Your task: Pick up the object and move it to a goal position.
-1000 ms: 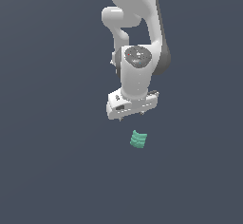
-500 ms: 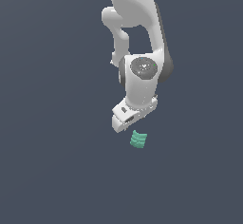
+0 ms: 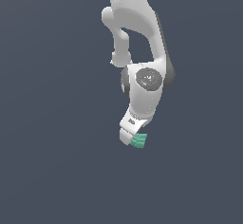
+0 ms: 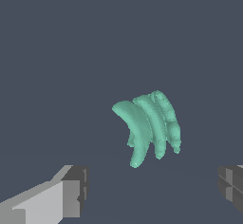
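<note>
- Teal-green all over, the object (image 4: 148,126) is a small blocky piece built from curved ribs set side by side, like a bunch of arched layers.
- In the wrist view three or four ribs show: the nearest is smooth and broad and tapers to a rounded tip, while the ones behind it are thinner and bumpy along their edges.
- Shallow grooves separate the ribs, giving the surface a wavy, ridged look; the colour is even, with paler highlights on the crests.
- From the exterior view the same object (image 3: 139,141) reads only as a little green wedge with faint stripes, far smaller than the white arm above it.
- It lies on the plain dark slate-grey counter (image 3: 52,171), whose edges and corners are outside both views, so its place relative to them cannot be told.
- Seen from the exterior view, the pincer (image 3: 129,136) is tilted and sits just beside the piece, on the exterior view's left of it, overlapping its upper edge; whether they touch cannot be told.
- The wrist view shows the pincer (image 4: 154,192) spread wide, one grey-tipped finger (image 4: 71,192) at each side of the picture, with the object in the gap beyond them and clear of both.
- Nothing is held between the fingers.
</note>
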You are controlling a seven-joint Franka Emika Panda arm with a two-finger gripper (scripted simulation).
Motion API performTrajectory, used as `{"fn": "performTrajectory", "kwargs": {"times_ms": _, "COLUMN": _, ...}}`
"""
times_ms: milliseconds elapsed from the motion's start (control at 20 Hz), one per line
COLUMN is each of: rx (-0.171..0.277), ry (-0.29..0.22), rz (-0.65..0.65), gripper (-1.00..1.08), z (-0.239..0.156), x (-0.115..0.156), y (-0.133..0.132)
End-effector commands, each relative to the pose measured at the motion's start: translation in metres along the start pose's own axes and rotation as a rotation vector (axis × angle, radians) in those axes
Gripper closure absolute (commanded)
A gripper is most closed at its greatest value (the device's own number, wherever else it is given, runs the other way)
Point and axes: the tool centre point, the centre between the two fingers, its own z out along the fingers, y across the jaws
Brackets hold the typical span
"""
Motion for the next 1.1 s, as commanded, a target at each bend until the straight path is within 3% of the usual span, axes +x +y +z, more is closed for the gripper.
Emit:
{"fn": "performTrajectory", "kwargs": {"times_ms": 0, "rx": -0.001, "ry": 0.002, "rz": -0.075, "gripper": -0.92, "z": 0.005, "x": 0.005, "y": 0.002}}
{"fn": "performTrajectory", "kwargs": {"times_ms": 500, "rx": -0.004, "ry": 0.007, "rz": -0.271, "gripper": -0.92, "z": 0.018, "x": 0.019, "y": 0.007}}
{"fn": "performTrajectory", "kwargs": {"times_ms": 1050, "rx": -0.004, "ry": 0.009, "rz": -0.314, "gripper": -0.92, "z": 0.023, "x": 0.022, "y": 0.008}}
